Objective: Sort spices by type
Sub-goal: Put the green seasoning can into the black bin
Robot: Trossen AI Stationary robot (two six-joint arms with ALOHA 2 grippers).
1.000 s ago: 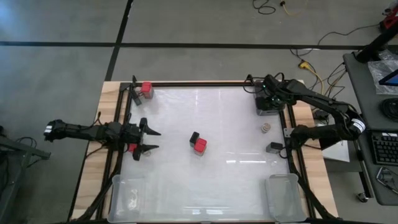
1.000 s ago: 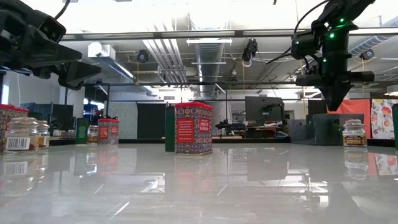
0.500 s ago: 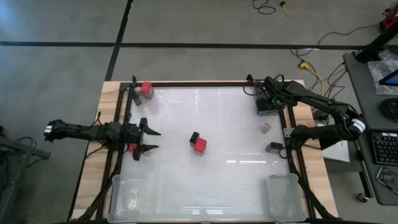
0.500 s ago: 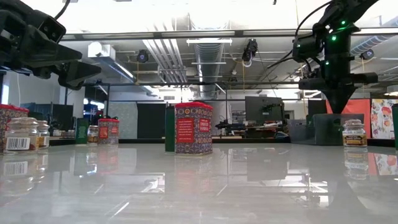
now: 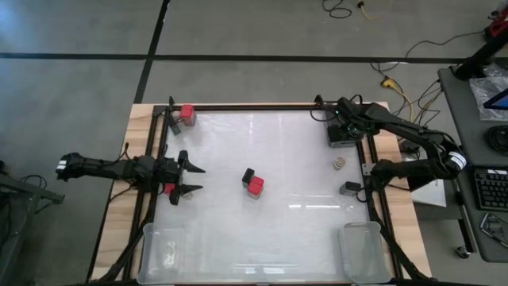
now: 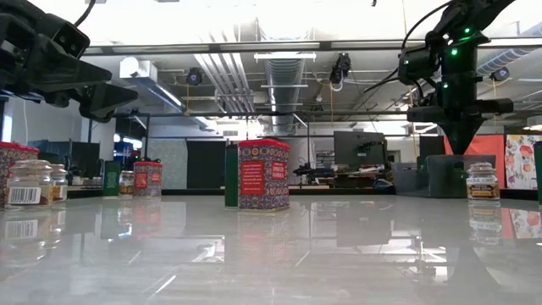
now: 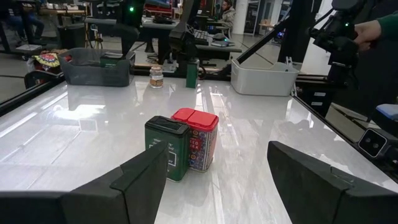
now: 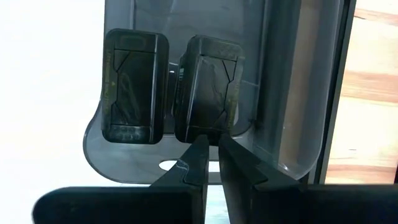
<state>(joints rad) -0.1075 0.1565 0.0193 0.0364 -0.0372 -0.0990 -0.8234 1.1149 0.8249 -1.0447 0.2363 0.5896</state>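
1. The bench [image 5: 294, 159] carries two clear bins at its near corners, the left bin [image 5: 163, 253] and the right bin [image 5: 365, 250], plus a dark bin [image 5: 344, 133] at the far right corner.
2. The right claw [image 8: 208, 158] hangs over the dark bin with its fingers pressed together and nothing between them. Below it, two black jars [image 8: 135, 93] lie side by side in that bin, so the black kind looks partly sorted.
3. The left claw [image 7: 214, 171] waits at the left edge, spread wide and empty, facing the middle of the bench.
4. Still loose, by my reading:
   - a red-topped jar [image 5: 255, 186] touching a dark jar [image 5: 248, 175] at the bench's middle;
   - another red-topped jar [image 5: 187, 114] at the far left corner;
   - a round tan-lidded jar [image 5: 339, 162] and a dark jar [image 5: 350, 188] near the right edge.
5. The left bin holds something small I cannot identify. Most of the sorting appears left to do.
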